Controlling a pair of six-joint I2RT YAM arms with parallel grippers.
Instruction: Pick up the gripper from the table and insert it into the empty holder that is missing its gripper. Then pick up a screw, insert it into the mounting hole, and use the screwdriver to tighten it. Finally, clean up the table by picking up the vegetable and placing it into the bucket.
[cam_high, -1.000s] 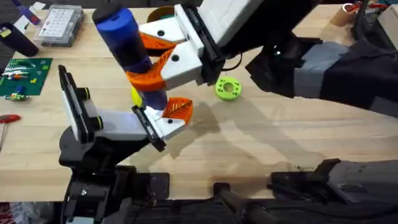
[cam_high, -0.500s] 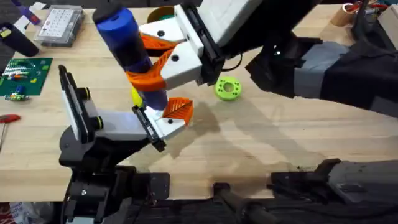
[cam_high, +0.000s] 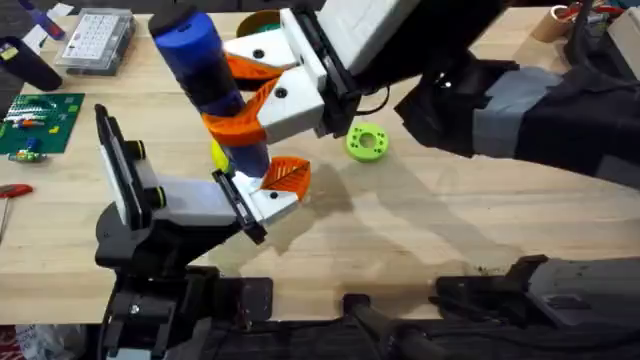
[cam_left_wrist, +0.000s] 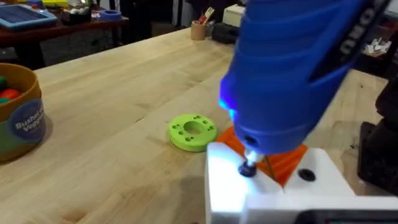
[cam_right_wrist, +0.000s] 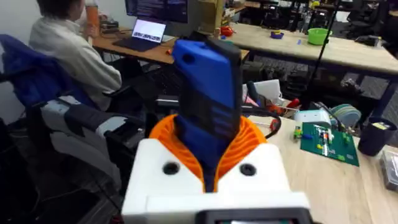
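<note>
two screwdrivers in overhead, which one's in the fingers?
The thick bright-blue cylindrical powered screwdriver, clamped upright between the right gripper's orange ribbed fingers. The thin red-handled screwdriver lies untouched at the table's left edge.

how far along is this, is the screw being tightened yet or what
Done, it seems: the gripper sits in the holder. In hand: the right gripper clamps the screwdriver, its tip on a screw head in the left gripper's white finger, so tightening looks underway; how far in cannot be told. Left: the bucket already holds some vegetables; the cleanup step can't be judged.
</note>
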